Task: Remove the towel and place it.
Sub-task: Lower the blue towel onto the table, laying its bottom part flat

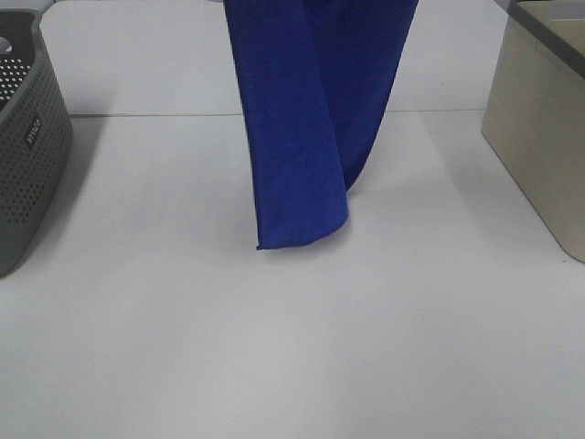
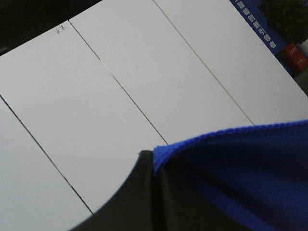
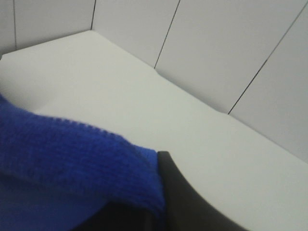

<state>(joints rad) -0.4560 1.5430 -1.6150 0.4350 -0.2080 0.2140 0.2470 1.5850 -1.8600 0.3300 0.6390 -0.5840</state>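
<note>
The royal-blue towel (image 1: pixel 306 119) hangs down from above the top edge of the exterior high view, folded lengthwise, with its lower end just over the white table (image 1: pixel 292 347). Neither gripper shows in that view. In the left wrist view a black finger (image 2: pixel 144 192) presses against the towel's top edge (image 2: pixel 231 163). In the right wrist view a black finger (image 3: pixel 180 197) is against the towel's edge (image 3: pixel 72 159). Both grippers appear shut on the towel, holding it up high.
A grey perforated basket (image 1: pixel 27 155) stands at the left edge of the table. A beige bin (image 1: pixel 544 137) with a dark rim stands at the right edge. White wall panels fill the wrist views.
</note>
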